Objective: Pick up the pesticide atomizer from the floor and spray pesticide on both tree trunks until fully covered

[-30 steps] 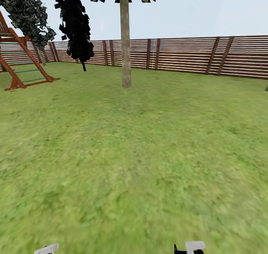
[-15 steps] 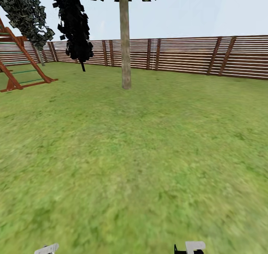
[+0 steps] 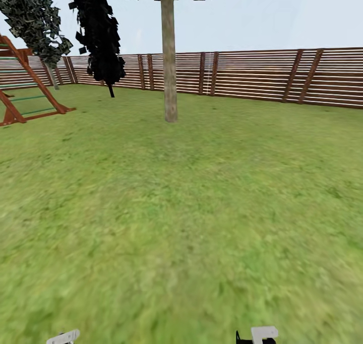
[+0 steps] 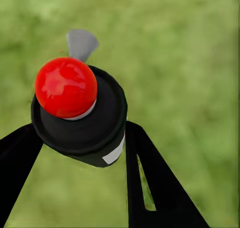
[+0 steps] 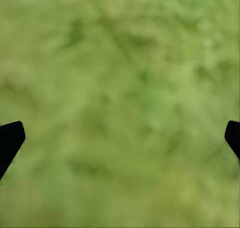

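Your left hand (image 4: 80, 138) is clamped on the pesticide atomizer (image 4: 80, 118), red tip facing the wrist camera, over the lawn (image 3: 191, 223). Your right hand (image 5: 120, 138) has its fingers spread wide, holding nothing. Ahead, the head view shows a mottled tree trunk (image 3: 169, 56) before the slat fence (image 3: 252, 74).

My left pincer (image 4: 80, 138) has matt black fingers around the pesticide atomizer (image 4: 82, 115), whose red tip shines glossy over a matt black body. The fence (image 3: 262, 74) looks like slatted brown wood; the tree trunk (image 3: 169, 56) is smooth and mottled.
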Robot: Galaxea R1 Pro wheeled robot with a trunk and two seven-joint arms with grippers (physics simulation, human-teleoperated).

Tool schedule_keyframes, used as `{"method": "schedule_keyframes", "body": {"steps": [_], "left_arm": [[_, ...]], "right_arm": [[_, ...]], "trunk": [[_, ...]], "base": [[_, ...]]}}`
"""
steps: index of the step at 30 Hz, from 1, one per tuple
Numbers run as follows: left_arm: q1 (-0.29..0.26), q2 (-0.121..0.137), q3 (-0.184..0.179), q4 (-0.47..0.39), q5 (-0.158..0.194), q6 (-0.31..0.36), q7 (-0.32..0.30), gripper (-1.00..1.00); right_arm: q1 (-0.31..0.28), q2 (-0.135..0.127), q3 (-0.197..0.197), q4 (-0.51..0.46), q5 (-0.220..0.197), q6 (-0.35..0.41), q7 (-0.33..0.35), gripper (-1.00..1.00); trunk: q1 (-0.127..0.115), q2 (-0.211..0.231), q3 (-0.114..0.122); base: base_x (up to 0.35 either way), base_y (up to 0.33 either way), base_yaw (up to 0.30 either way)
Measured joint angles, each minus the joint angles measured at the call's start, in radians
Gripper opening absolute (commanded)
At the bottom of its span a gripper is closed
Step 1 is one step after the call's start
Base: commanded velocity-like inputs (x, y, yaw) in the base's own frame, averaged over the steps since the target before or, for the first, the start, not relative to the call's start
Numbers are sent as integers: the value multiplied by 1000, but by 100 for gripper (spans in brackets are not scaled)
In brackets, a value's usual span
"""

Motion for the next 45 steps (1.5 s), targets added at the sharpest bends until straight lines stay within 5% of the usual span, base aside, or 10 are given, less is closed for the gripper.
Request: {"method": "schedule_keyframes", "body": {"steps": [45], "left_arm": [[0, 0, 0, 0, 0, 0, 0, -100]], "right_arm": [[0, 0, 0, 0, 0, 0, 1, 100]], "trunk": [[0, 0, 0]], "base": [[341, 0, 0]]}}
